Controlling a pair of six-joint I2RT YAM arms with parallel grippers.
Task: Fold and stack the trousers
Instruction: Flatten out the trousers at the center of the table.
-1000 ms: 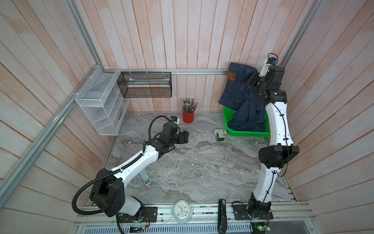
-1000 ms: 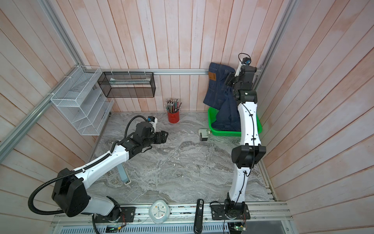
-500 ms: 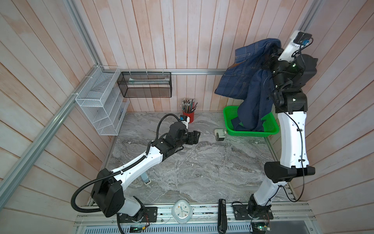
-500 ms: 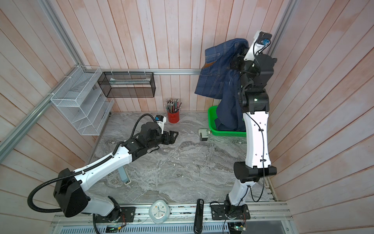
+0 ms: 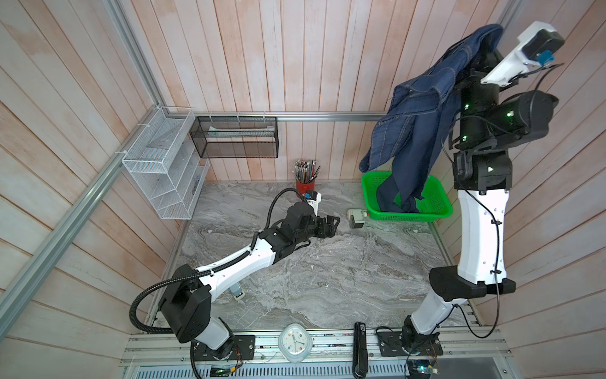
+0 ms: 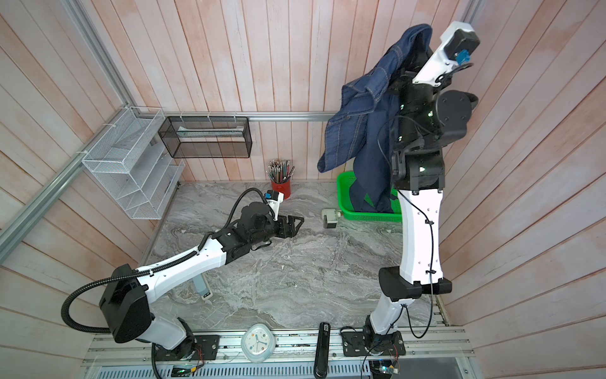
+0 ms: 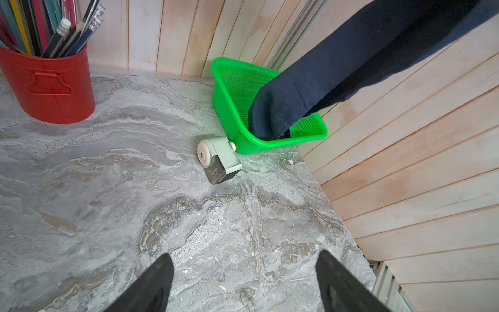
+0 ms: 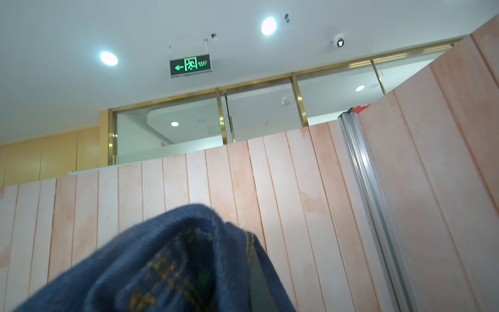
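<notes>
Green basket point(image 5: 437, 215): only the leg ends of the trousers point(image 5: 416, 131) lie inside, the rest hangs above | red pot point(image 5: 303, 189): full of pencils | right gripper point(image 5: 488, 55): raised high, clenched on the trousers' top | left gripper point(image 5: 336, 224): low over the marble table point(image 5: 328, 279), fingers spread, holding nothing, near a pencil sharpener point(image 5: 355, 218)

Middle of the marble table point(image 5: 328, 279) is wide open. Far right corner's crowded: sharpener point(image 5: 355, 218) just beside the green basket point(image 5: 410, 216), trousers point(image 5: 410, 131) dangling into it.
</notes>
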